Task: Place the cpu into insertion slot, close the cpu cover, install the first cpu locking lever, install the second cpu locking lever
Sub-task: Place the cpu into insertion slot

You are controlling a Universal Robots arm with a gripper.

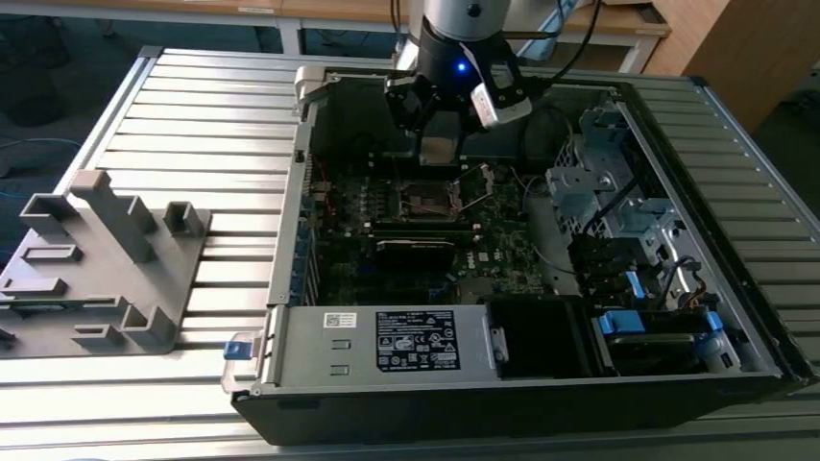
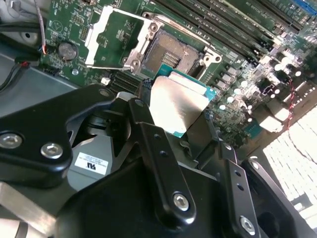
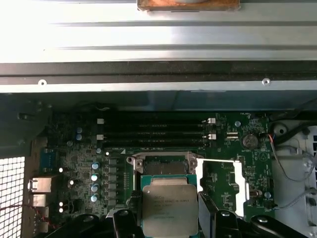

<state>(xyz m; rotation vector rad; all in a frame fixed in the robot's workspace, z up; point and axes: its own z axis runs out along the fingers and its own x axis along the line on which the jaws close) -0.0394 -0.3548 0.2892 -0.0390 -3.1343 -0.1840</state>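
The cpu is a flat square chip with a silver-grey top and a green edge, and my gripper is shut on it, one black finger on each side. In the first wrist view the cpu hangs just short of the insertion slot, a dark square socket with a metal rim. The cpu cover, a silver frame with a large window, lies flipped open beside the slot. In the exterior view my gripper hovers above the insertion slot inside the open computer case.
The case walls ring the motherboard. A power supply sits at the near end and a drive cage at the exterior view's right. Memory slots run beyond the socket. A grey fixture stands on the slatted table.
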